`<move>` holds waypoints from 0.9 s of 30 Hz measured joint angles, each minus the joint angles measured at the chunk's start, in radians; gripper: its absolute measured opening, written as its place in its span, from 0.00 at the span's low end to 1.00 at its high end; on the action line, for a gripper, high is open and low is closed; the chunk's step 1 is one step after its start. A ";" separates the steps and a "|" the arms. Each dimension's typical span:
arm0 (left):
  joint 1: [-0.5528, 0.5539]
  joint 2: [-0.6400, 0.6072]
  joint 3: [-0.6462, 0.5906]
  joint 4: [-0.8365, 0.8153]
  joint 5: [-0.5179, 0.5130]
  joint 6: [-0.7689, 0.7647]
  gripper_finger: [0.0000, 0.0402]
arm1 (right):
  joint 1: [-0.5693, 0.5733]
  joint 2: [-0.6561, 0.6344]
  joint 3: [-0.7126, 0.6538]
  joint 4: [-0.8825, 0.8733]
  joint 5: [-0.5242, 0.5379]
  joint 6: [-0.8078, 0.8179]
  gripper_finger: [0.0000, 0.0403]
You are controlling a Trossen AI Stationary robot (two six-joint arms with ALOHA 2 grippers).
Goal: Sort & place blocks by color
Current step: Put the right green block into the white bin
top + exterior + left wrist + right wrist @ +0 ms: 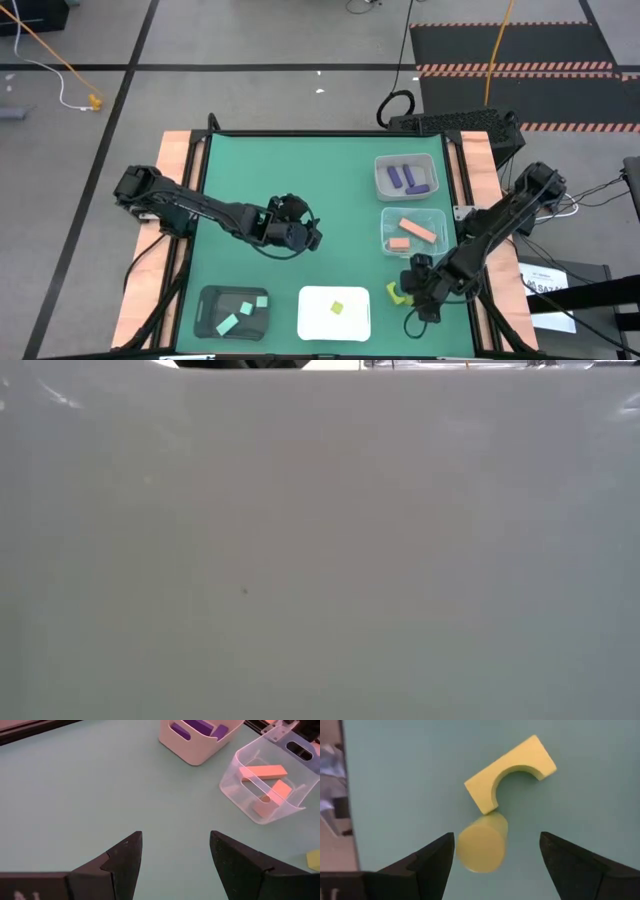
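Observation:
My right gripper (408,291) (496,851) is open, low over the mat near the table's near right corner. A yellow cylinder (481,843) stands between its fingers, close to one of them. A yellow arch block (512,771) (394,293) lies flat on the mat just beyond, touching the cylinder's side. My left gripper (304,237) (175,855) is open above the middle of the green mat and holds nothing. Purple blocks (408,178) lie in a white tray, salmon blocks (416,232) in a clear tray, mint blocks (238,315) in a black tray, and a yellow block (337,308) in a white tray. My right gripper has its fingers on either side of the yellow cylinder's round side (465,845), coming from above. The cylinder stands upright on the mat right beside one finger (440,855). Whether that finger touches it, I cannot tell.
The white tray (384,172) and clear tray (386,222) stand along the mat's right side; the black tray (205,325) and the other white tray (308,325) stand at its near edge. A white surface (320,560) fills the low view. The mat's middle and left lie bare.

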 joint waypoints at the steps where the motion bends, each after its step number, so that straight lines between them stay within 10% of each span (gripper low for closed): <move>1: 0.000 0.000 0.000 0.000 0.000 0.002 0.58 | 0.000 0.010 0.000 0.000 0.000 -0.011 0.70; 7: 0.000 0.000 0.000 0.000 0.000 0.005 0.58 | 0.000 0.061 0.000 0.009 -0.001 -0.032 0.61; 14: 0.000 0.000 0.000 -0.001 0.000 0.028 0.58 | 0.000 0.093 0.000 0.072 -0.001 0.009 0.28; 27: 0.000 0.000 0.000 -0.001 0.000 0.049 0.58 | 0.000 -0.042 0.000 0.064 -0.004 0.154 0.27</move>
